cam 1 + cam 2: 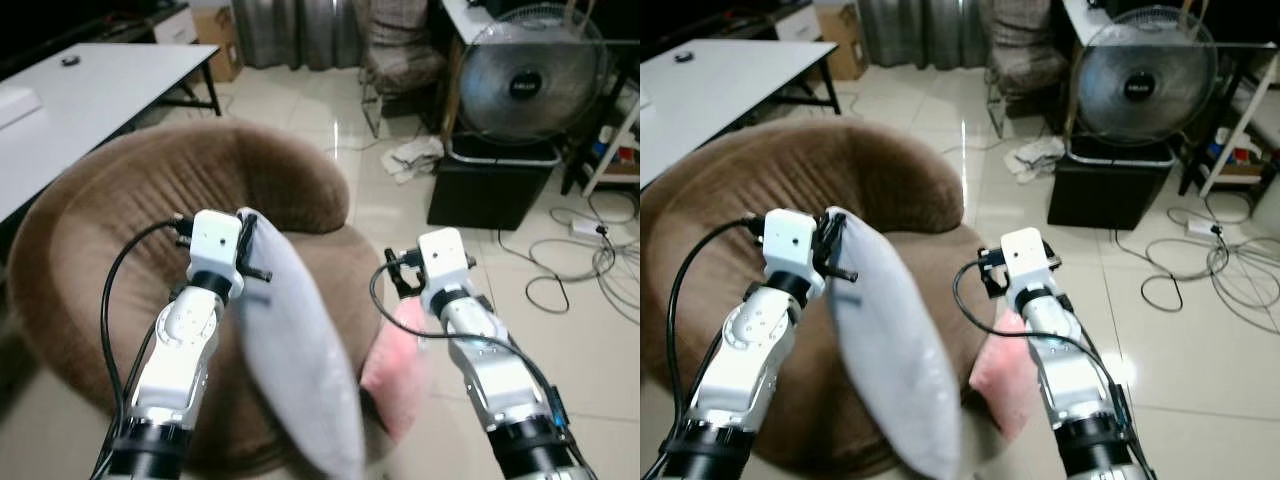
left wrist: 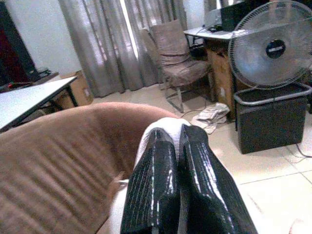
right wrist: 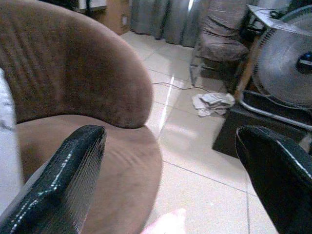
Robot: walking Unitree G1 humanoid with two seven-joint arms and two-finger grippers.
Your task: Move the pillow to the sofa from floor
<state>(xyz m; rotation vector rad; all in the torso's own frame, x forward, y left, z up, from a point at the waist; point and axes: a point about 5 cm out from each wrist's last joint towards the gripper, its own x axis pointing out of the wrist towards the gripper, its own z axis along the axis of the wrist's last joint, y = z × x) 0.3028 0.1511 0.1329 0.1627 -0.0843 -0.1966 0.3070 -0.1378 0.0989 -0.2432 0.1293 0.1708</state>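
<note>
I count one grey pillow (image 1: 290, 340), pinched at its top edge by the closed left gripper (image 2: 175, 146) and hanging above the one brown sofa (image 1: 120, 200). My right gripper (image 3: 170, 161) has its fingers spread wide with nothing between them. One pink thing (image 1: 400, 370) below the right arm is blurred and partly hidden.

**Room notes: bkgd only**

You've got a glossy pale tile floor (image 1: 330, 110) w/ light glare. White table (image 1: 90, 90) at left, black legs. Grey curtains (image 2: 112, 39) along far wall, cardboard box (image 1: 222, 40) beside them. Padded chair (image 1: 400, 50) near the curtains. Big fan (image 1: 530, 75) on a black bin (image 1: 490, 185) at right; crumpled cloth (image 1: 412, 158) just beside. Loose cables (image 1: 580, 265) on floor, far right.
</note>
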